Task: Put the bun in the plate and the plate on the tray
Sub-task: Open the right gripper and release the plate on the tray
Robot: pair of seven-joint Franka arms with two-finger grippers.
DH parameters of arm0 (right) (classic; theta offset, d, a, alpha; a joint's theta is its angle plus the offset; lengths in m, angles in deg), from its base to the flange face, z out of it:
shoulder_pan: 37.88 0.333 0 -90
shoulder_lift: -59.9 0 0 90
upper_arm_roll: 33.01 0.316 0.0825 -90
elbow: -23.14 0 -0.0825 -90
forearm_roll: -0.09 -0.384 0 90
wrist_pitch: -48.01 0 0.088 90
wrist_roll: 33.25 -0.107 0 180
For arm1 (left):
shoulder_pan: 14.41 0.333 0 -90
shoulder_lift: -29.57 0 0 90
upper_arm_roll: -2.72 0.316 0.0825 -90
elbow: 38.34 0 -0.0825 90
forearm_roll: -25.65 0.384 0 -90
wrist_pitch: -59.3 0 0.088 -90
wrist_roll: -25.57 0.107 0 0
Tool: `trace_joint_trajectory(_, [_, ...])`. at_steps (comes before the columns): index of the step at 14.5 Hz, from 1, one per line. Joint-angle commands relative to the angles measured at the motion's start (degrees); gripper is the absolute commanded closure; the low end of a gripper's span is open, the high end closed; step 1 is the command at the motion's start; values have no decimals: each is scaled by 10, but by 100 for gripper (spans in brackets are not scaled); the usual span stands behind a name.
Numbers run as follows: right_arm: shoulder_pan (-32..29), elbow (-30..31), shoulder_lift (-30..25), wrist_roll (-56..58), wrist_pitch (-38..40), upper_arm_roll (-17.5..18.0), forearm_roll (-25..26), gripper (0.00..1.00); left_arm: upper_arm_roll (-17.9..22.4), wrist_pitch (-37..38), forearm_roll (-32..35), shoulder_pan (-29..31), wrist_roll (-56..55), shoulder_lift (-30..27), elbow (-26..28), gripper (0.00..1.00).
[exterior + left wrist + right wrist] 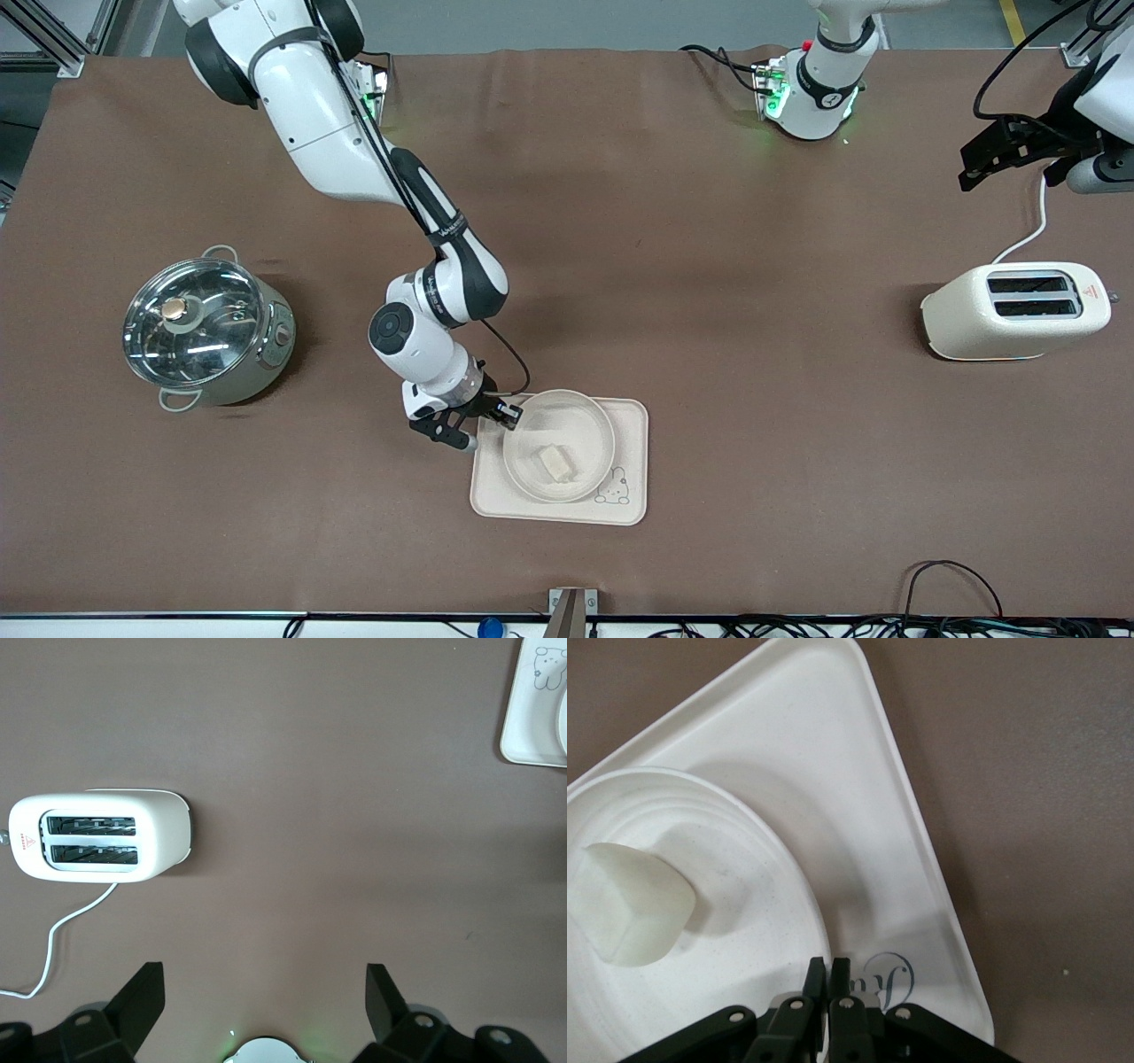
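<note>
The right hand [485,416] pinches the rim of the plate [585,421], which holds the bun [556,462] and sits on the tray [631,509] near the table's [709,266] front edge. The left hand [264,1005] waits spread above the table beside the toaster [1014,310].

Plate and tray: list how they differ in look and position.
The plate is round, plain and raised-rimmed; the tray is rectangular with rounded corners and bears a bear drawing. The plate is narrower and sits on the tray, which lies on the table. The plate holds the bun, and the right gripper is shut on its rim. Both are cream.
</note>
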Motion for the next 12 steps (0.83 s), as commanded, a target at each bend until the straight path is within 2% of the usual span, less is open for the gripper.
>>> trace_joint_trajectory(1, [-6,-17,15,-5,5,7,8,98,4,-6,-11,0,6,6,-15,0])
trace_joint_trajectory(2, [-6,-17,15,-6,5,7,4,90,4,-10,-11,0,6,7,-15,0])
trace_joint_trajectory(3, [-7,-17,15,-6,5,7,2,78,4,-11,-11,-1,6,9,-15,0])
trace_joint_trajectory(5, [-11,-16,12,-5,6,7,2,46,4,-11,-11,-2,2,11,-15,0])
trace_joint_trajectory(6, [-20,-17,11,-5,17,7,2,35,4,-11,-11,-2,2,11,-15,0])
trace_joint_trajectory(9, [-32,-17,-5,-7,86,8,-1,26,4,-11,-11,-2,2,11,-16,0])
trace_joint_trajectory(12, [-29,-17,-12,-34,84,8,-15,14,4,-12,-11,-2,2,11,-16,0])
